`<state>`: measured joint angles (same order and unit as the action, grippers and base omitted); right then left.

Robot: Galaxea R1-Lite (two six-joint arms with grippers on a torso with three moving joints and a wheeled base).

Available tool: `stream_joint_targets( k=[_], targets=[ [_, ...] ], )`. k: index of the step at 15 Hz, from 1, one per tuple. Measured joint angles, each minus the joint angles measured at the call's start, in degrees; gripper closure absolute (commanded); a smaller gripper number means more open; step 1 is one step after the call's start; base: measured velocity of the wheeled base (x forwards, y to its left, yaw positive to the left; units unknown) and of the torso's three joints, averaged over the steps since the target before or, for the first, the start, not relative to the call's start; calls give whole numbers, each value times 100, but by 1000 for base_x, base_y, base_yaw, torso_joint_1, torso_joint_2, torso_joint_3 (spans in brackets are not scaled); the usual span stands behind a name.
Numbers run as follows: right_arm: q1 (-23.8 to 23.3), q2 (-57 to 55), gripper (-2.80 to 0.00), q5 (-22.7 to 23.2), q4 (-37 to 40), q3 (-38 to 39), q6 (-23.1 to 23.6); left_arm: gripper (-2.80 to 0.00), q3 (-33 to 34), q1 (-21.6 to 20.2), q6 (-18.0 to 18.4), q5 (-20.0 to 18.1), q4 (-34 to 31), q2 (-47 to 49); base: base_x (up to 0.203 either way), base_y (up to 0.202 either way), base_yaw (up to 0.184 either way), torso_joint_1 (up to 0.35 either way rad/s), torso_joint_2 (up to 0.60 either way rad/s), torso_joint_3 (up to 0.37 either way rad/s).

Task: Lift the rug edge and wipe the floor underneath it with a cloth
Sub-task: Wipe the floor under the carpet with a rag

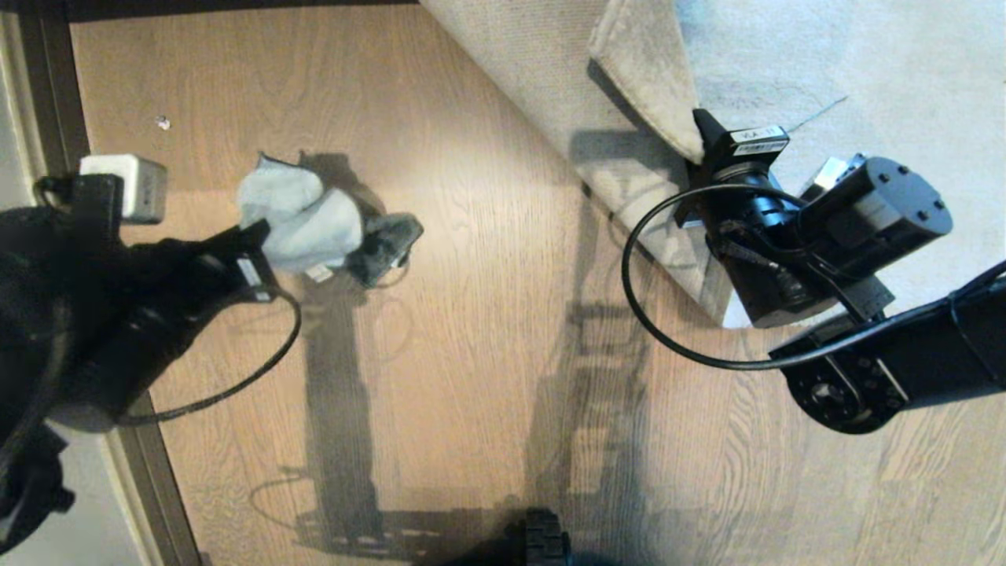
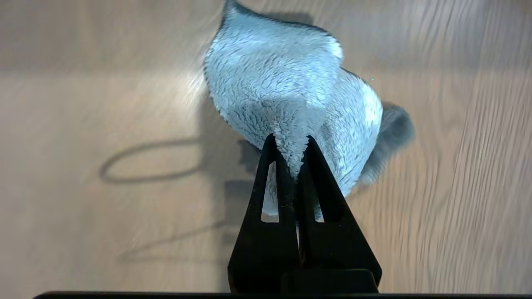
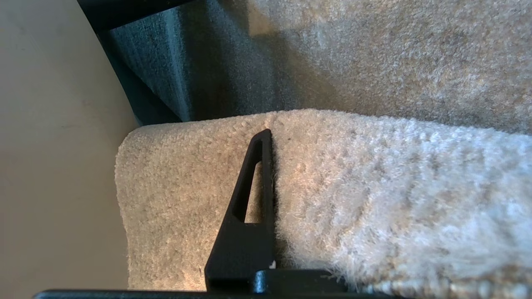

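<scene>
The cloth (image 1: 302,220) is a bunched pale rag with a darker grey end, hanging just above the floor (image 1: 471,299) at the left of the head view. My left gripper (image 1: 263,236) is shut on it. The left wrist view shows both black fingers pinching a fold of the fluffy cloth (image 2: 286,83) at the gripper (image 2: 289,141). At upper right, my right gripper (image 1: 698,134) is shut on the rug edge (image 1: 644,71), which is lifted and folded back with its beige backing (image 1: 534,79) showing. In the right wrist view one finger (image 3: 257,187) presses the pile (image 3: 374,187); the other finger is hidden.
A dark brown skirting strip (image 1: 47,86) runs down the left side beside the wood floor. A small pale speck (image 1: 163,122) lies on the planks near it. The flat part of the rug (image 1: 864,71) fills the upper right. Part of my base (image 1: 542,542) shows at the bottom.
</scene>
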<state>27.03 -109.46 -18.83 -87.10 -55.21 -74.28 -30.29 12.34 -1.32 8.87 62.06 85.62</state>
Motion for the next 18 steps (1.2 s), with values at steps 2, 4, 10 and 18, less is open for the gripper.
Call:
stream_joint_targets(
  k=[2,4,10,18],
  targets=[
    [3,20,0,3,2,9,-2,0,553,-72,2,0,-2,-414,0,0,0,0,0,0],
    [5,32,0,7,-2,21,1,0,1004,-215,-6,-4,-2,-802,0,0,0,0,0,0],
    [19,59,0,20,-11,72,50,0,2201,-588,-1,5,-10,-1851,0,0,0,0,0,0],
    [42,72,0,22,-24,161,104,0,3019,-791,-14,33,-1143,-3466,0,0,0,0,0,0]
  ],
)
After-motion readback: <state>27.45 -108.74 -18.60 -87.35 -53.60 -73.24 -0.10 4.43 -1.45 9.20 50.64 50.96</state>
